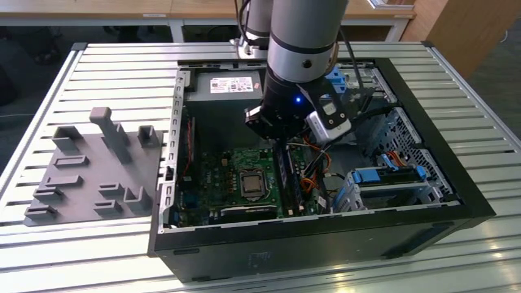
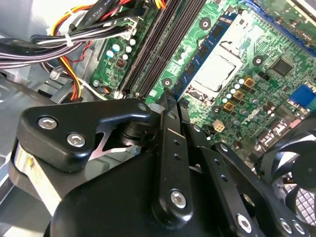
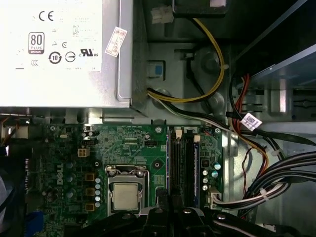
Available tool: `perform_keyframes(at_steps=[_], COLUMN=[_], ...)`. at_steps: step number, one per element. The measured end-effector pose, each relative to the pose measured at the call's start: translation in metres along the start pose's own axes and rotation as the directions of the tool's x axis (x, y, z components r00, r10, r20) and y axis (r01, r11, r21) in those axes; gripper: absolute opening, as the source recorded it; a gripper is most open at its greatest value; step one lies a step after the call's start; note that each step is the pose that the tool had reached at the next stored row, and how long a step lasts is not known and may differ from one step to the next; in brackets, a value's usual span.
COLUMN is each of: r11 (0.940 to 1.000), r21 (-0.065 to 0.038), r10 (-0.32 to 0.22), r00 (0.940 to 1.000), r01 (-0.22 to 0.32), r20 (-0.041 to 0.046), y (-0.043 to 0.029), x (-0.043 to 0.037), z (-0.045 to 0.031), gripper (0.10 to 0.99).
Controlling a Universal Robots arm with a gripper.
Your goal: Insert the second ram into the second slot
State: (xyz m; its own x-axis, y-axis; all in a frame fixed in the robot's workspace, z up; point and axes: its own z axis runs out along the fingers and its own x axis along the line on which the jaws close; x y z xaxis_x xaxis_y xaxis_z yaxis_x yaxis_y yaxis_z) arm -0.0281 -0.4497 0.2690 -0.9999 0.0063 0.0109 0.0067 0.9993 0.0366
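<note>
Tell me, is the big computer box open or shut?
Open. The computer case lies with its side cover off, so the green motherboard inside it shows from above in the exterior view.

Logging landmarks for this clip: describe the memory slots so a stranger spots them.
Inside the open black computer case lies a green motherboard. Beside its square silvery processor socket run the memory slots: long, narrow, dark parallel channels, unlike the square socket.

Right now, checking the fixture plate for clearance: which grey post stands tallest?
The middle post of the plate's back row; the blocks flanking it and all others are much lower.
</note>
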Motion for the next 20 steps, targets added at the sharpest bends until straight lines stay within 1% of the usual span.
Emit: perform_keyframes(at_steps=[2, 4, 10, 13, 17, 20], r11=[1.0, 1.0, 1.0, 1.0, 1.0, 1.0], r21=[0.0, 0.0, 0.001, 0.001, 0.002, 0.002], r10=[-0.004, -0.005, -0.005, -0.005, -0.005, -0.004], r00=[1.0, 1.0, 1.0, 1.0, 1.0, 1.0], r01=[0.004, 0.005, 0.005, 0.005, 0.005, 0.004], r20=[0.0, 0.002, 0.0028, 0.0025, 0.0024, 0.0025], y=[-0.0003, -0.0011, -0.0015, -0.006, -0.0084, -0.0119], x=[0.0, 0.0, -0.0002, -0.001, -0.0014, -0.0016], z=[0.0018, 0.0034, 0.0142, 0.0176, 0.0188, 0.0215], gripper=[0.137, 0.137, 0.137, 0.137, 0.137, 0.137])
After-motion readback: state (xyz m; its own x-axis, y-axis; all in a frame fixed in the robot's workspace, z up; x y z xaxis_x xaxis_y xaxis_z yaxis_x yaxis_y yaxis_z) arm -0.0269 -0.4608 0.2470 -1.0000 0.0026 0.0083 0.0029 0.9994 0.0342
